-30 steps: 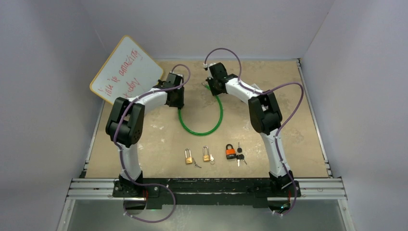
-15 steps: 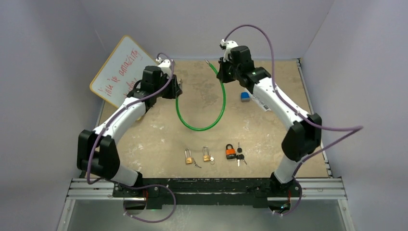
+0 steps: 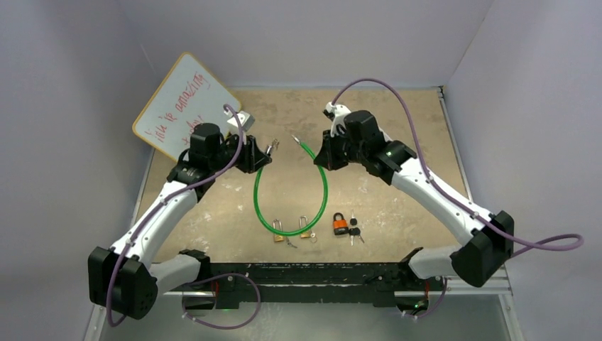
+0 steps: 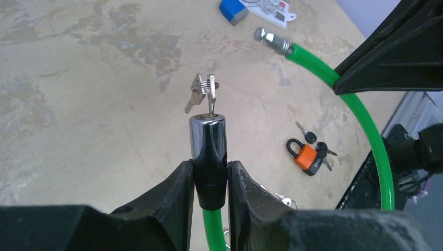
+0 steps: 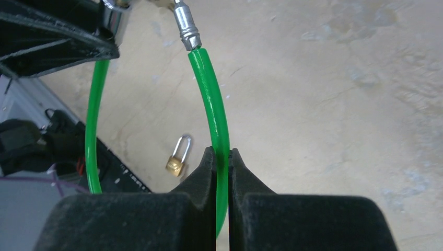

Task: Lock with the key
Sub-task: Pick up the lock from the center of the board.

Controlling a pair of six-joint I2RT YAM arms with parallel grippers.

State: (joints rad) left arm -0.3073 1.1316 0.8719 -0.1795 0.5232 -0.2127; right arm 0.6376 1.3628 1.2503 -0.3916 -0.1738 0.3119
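Note:
A green cable lock (image 3: pixel 256 199) hangs in a loop between both grippers. My left gripper (image 4: pixel 210 170) is shut on its black and chrome lock barrel (image 4: pixel 209 141). A small key (image 4: pixel 210 91) on a ring stands in the barrel's top. My right gripper (image 5: pixel 222 157) is shut on the green cable (image 5: pixel 211 99) a short way below its bare metal pin end (image 5: pixel 187 23). The pin (image 3: pixel 294 138) sits apart from the barrel, a little to its right in the top view. The loop's bottom reaches the padlocks near the front.
Two brass padlocks (image 3: pixel 278 233) (image 3: pixel 306 231) and an orange padlock (image 3: pixel 340 225) with black-headed keys (image 3: pixel 354 231) lie near the front edge. A whiteboard (image 3: pixel 186 103) leans at the back left. A blue item (image 4: pixel 233 9) lies on the table farther back.
Both arms have stretched out and swung nearer, carrying the cable's two ends. The green loop has shifted toward the front padlocks. Both grips have held.

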